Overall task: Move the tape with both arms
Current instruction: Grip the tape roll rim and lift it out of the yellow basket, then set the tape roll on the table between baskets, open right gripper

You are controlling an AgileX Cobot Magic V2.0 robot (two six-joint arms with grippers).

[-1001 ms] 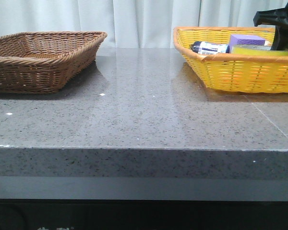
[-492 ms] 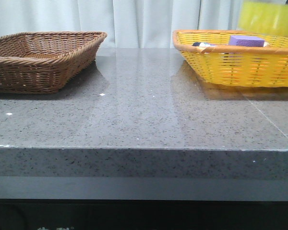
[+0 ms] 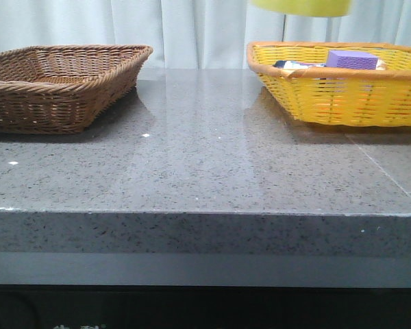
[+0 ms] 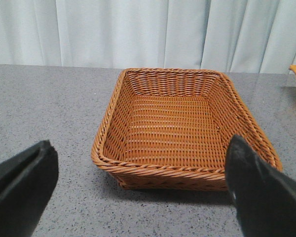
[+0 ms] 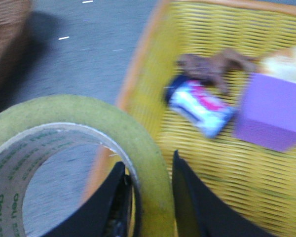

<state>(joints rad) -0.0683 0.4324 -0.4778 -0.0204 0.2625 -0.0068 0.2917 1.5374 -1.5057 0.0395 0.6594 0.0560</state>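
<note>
The tape (image 5: 74,148), a wide yellow roll with a white core and green printing, is pinched through its wall by my right gripper (image 5: 148,173), one finger inside the ring and one outside. In the front view only the roll's lower edge (image 3: 301,7) shows at the top, above the left rim of the yellow basket (image 3: 342,103). The right arm itself is out of the front view. My left gripper (image 4: 138,192) is open and empty, well above the table just in front of the brown basket (image 4: 182,128).
The yellow basket (image 5: 222,148) at the back right holds a purple block (image 3: 353,59), a dark bottle with a white label (image 5: 200,106) and a brownish item (image 5: 212,66). The empty brown wicker basket (image 3: 55,86) stands at the back left. Grey stone tabletop (image 3: 205,164) between them.
My right gripper has lifted the tape out of the yellow basket and carried it up and to the left. The basket's other items stay put.
</note>
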